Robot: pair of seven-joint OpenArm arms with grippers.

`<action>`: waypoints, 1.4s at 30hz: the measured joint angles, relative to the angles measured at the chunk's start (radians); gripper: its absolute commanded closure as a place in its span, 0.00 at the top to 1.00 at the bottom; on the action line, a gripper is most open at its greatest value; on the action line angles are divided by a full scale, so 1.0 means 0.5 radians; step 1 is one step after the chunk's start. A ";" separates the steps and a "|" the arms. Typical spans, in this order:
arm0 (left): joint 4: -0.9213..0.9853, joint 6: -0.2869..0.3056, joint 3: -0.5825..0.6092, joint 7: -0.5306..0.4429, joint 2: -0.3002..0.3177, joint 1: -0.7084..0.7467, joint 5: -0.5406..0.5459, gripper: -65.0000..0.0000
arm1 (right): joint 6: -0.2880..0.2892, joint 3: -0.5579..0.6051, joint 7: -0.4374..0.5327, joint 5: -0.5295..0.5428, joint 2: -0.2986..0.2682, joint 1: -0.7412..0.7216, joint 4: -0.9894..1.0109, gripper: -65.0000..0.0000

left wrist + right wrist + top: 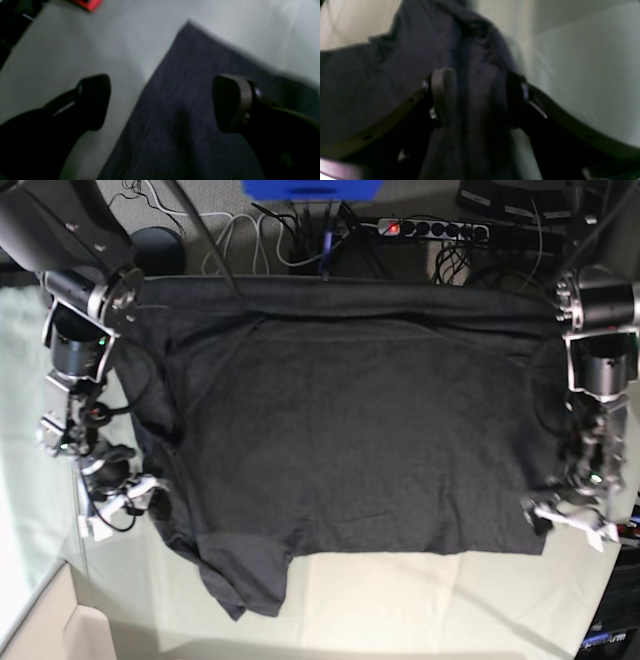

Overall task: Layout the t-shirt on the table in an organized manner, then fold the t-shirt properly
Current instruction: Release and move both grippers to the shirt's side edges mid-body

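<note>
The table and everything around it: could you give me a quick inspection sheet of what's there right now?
Surface: the table is covered in pale grey-green cloth.
Job's things: the t-shirt lies spread out, plain dark side up, one sleeve pointing toward the near edge.
Clutter: a red clamp at the table's edge.
Grippers: the left tool is open over a corner of the shirt, holding nothing; the right tool has shirt fabric bunched between its fingers.
Cables: tangled leads and a power strip behind the table.
Surroundings: a blue box at the back.
</note>
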State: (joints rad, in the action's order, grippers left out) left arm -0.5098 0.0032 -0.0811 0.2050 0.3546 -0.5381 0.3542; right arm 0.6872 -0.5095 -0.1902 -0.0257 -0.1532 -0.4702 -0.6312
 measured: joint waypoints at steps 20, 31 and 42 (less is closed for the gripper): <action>0.522 0.008 0.222 -0.516 0.000 -0.020 0.014 0.95 | -0.002 0.000 0.182 -0.005 0.021 0.041 0.108 0.50; 0.503 0.038 0.222 -0.560 -0.039 0.023 0.011 0.43 | -0.002 0.034 0.229 -0.076 0.022 0.156 0.106 0.50; 0.491 0.047 0.218 -0.564 -0.033 0.036 0.013 0.02 | -0.006 0.157 0.230 -0.218 0.056 0.154 0.095 0.02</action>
State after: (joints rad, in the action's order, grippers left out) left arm -0.2646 0.0265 0.0280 -0.0769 0.3382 -0.5201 0.3607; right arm 0.6842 -0.4309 -0.0750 -0.1349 -0.1249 -0.3931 -0.5835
